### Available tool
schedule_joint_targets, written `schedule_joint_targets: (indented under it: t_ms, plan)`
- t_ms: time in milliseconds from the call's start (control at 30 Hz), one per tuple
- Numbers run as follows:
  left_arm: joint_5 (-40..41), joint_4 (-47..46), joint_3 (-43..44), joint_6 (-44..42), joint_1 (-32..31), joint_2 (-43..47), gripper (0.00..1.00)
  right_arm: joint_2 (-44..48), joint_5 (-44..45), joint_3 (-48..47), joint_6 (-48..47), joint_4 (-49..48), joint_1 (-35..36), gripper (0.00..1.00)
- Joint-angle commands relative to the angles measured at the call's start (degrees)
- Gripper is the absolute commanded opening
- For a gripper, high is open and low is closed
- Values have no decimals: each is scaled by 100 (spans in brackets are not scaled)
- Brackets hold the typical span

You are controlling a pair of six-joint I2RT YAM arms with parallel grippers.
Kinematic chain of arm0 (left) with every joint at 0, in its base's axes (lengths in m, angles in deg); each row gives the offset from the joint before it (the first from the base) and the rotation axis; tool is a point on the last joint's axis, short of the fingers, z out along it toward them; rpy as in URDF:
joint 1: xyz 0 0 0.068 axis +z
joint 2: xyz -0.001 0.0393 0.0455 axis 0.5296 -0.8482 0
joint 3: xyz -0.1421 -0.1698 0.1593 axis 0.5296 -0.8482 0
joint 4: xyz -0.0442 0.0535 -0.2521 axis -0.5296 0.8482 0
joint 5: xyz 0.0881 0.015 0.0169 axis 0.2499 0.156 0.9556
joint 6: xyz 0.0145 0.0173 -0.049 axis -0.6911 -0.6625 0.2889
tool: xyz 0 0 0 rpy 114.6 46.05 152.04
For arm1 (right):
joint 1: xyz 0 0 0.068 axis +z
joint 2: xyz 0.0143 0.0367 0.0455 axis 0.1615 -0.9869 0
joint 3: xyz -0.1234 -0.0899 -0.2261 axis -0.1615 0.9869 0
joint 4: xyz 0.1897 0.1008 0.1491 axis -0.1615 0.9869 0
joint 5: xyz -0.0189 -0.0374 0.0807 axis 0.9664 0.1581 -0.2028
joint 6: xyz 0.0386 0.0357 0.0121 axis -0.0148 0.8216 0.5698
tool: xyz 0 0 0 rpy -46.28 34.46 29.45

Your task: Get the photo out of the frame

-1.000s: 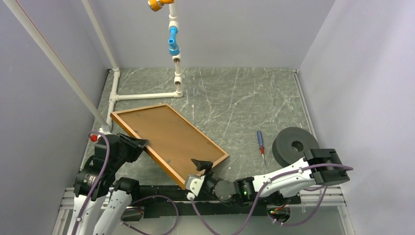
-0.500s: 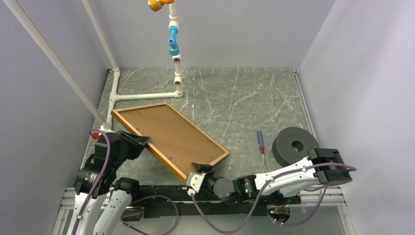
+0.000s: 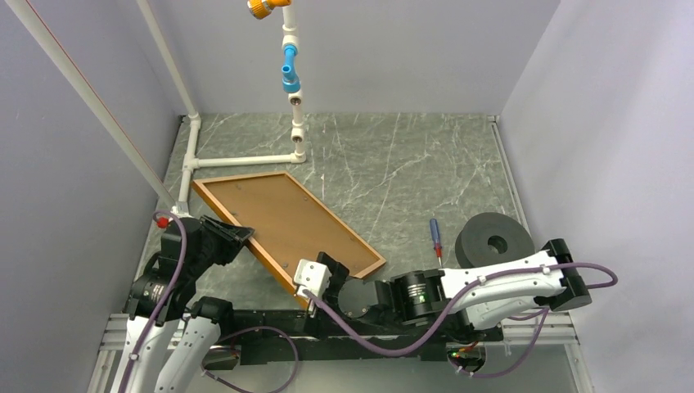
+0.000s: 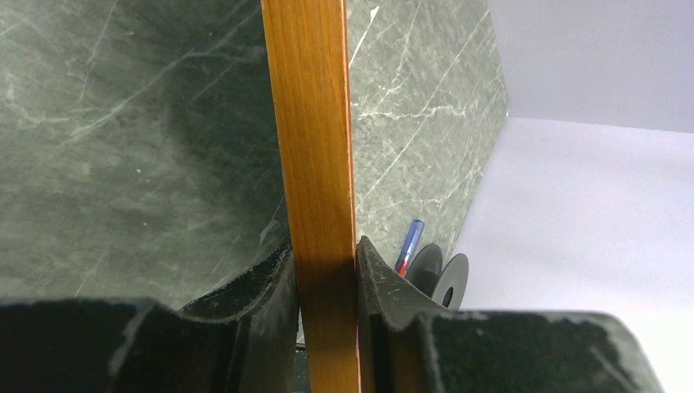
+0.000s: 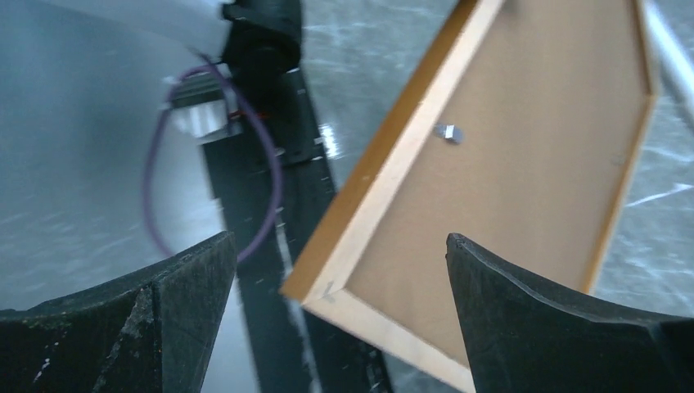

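Observation:
The frame (image 3: 335, 219) lies back side up and tilted, its brown backing board (image 3: 282, 219) showing. The photo is hidden under that board. My left gripper (image 3: 243, 236) is shut on the frame's left edge; in the left wrist view the wooden rail (image 4: 311, 147) runs straight between the pressed pads (image 4: 376, 278). My right gripper (image 3: 315, 274) hovers open over the frame's near corner. The right wrist view shows that corner (image 5: 327, 286) and the backing board (image 5: 524, 164) between the wide-apart fingers (image 5: 524, 311), with a small metal tab (image 5: 448, 132) on the board.
A red-and-blue screwdriver (image 3: 436, 237) and a thick black disc (image 3: 493, 243) lie at the right. A white pipe structure (image 3: 245, 160) with a blue fitting (image 3: 290, 70) stands behind the frame. Walls close in on the left, right and back.
My right gripper has shifted left along the frame's near edge and opened wide. The left gripper has kept its hold, and the frame has moved slightly away.

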Motion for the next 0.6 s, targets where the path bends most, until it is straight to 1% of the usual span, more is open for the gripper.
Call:
schedule_joint_targets:
  t_ms: [0,67,167,267,400,500,567]
  plan:
    - [-284,-437,326,-257,-29,-34,0,270,-1426,-708,1022,1367,-1,100]
    - [-285,-458,331,-226,-25,-34,0,184,-1250,-1176,1380,1701,-10,100]
    - [-278,-484,326,-146,-29,-4,0,-428,-406,-2384,1754,2645,-11,100]
    - [-299,-516,311,-89,-29,-3,0,-1367,614,-3946,2234,3738,-10,100]
    - [-343,-502,318,-76,-30,-15,0,-2632,1187,-5587,2317,4894,-8,100]
    - [-359,-489,346,-95,-30,-12,0,-3616,1685,-6586,2515,5972,-20,100]
    - [-360,-472,341,-83,-30,18,0,-4353,1838,-7205,2568,6538,-47,98]
